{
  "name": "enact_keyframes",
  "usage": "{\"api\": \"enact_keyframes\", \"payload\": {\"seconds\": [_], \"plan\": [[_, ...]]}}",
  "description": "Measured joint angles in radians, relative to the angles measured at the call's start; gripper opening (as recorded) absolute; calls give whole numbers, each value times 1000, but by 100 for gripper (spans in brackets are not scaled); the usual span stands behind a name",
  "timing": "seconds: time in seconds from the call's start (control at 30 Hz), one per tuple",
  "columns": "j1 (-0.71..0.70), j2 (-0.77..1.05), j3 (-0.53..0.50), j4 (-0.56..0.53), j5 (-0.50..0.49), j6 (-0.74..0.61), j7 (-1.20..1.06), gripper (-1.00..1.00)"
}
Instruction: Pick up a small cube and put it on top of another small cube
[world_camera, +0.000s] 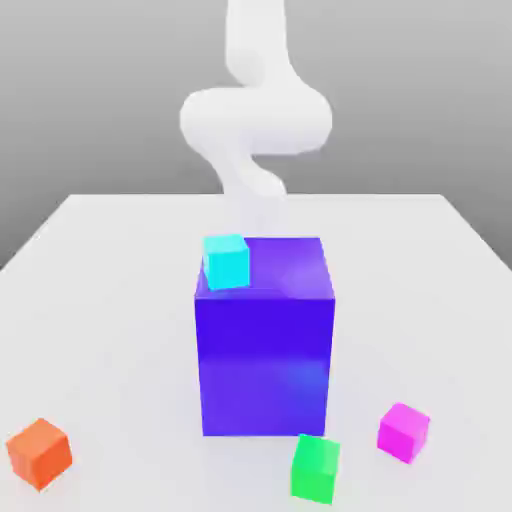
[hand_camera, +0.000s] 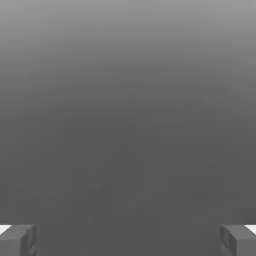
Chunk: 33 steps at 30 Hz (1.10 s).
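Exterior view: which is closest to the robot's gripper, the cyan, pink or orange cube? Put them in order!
The gripper is out of view; only the arm's lower part shows, behind the big block.
1. Cyan cube, atop that block.
2. Pink cube, front, exterior view's right.
3. Orange cube, front, exterior view's left.

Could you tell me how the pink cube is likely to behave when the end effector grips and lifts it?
The pink cube looks rigid with flat faces, so it should probably sit square between the fingers rather than roll. Its glossy surface hints it might slip under a light grip. Being far smaller than the purple block, it is likely light and easily nudged.
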Motion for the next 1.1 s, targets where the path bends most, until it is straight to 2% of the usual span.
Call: {"api": "enact_keyframes", "payload": {"seconds": [0.5, 0.77, 0.97, 1.0, 1.1], "plan": [[185, 550, 73, -169, 21, 269, -252, 0], [279, 841, 111, -258, -46, 411, -328, 0], [323, 1059, 69, -238, -116, 570, -296, 0], [330, 1085, 61, -233, -121, 590, -292, -100], [330, 1085, 61, -233, -122, 590, -292, -100]]}}
